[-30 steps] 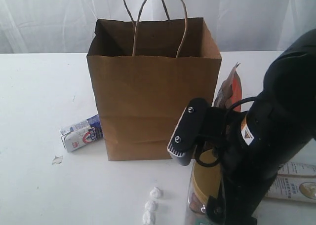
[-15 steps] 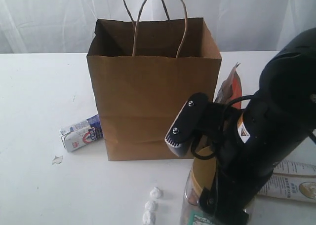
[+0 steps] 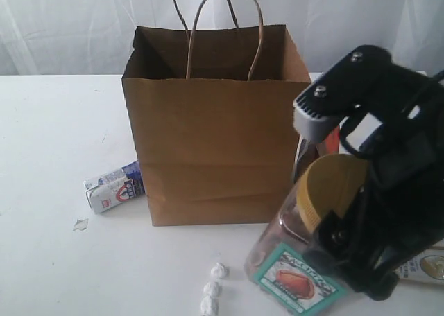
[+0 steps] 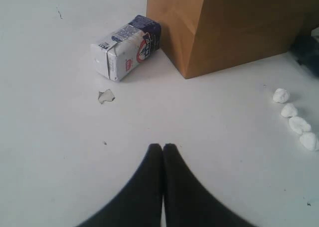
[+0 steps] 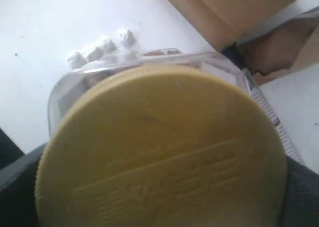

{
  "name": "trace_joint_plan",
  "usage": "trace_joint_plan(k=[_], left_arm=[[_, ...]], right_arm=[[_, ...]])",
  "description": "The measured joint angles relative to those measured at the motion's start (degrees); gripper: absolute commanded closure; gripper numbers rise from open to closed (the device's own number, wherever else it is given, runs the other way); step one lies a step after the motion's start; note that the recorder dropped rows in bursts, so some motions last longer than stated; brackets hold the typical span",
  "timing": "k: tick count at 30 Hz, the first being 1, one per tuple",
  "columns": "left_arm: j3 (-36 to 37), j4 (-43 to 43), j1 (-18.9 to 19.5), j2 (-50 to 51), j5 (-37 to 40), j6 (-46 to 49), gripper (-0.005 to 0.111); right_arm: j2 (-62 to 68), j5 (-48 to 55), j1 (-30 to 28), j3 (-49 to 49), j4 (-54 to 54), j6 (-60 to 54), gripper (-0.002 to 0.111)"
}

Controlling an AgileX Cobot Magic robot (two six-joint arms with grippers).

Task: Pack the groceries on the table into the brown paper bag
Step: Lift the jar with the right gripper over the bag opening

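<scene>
Mostly hidden behind right arm [image 3: 406, 191]: brown-orange pouch [image 3: 330, 143]; long white-blue packet [image 3: 431, 269] cut by edge.

The right arm [image 3: 409, 163] stands at the near right of the scene, a bulky black arm whose wrist is bent down and toward the left, with a black and grey block [image 3: 333, 98] jutting from its upper side. The right gripper [image 5: 159, 182] is spread wide and clamps the gold-lidded clear jar [image 3: 295, 264] just below the lid, one dark finger [image 5: 12, 187] on each side, holding it tilted. The left gripper [image 4: 163, 148] has its two black fingers [image 4: 149, 182] pressed together tip to tip, holding nothing, pointing out over the tabletop [image 4: 60, 152]. The exterior view does not show it.
</scene>
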Motion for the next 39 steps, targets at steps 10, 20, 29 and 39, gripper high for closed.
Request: trace_joint_plan(k=[10, 20, 29, 39], left_arm=[[0.00, 0.00, 0.00, 0.00, 0.00, 0.00, 0.107], [0.00, 0.00, 0.00, 0.00, 0.00, 0.00, 0.107], [0.00, 0.00, 0.00, 0.00, 0.00, 0.00, 0.107], [0.00, 0.00, 0.00, 0.00, 0.00, 0.00, 0.107]], right_arm=[[-7.34, 5.42, 0.00, -8.47, -12.09, 5.24, 0.108], [-5.09, 1.72, 0.00, -20.02, -26.31, 8.00, 0.108], [3.76, -6.06, 0.00, -27.61, -28.55, 8.00, 0.108], [10.71, -7.25, 0.00, -32.33, -28.45, 6.35, 0.108]])
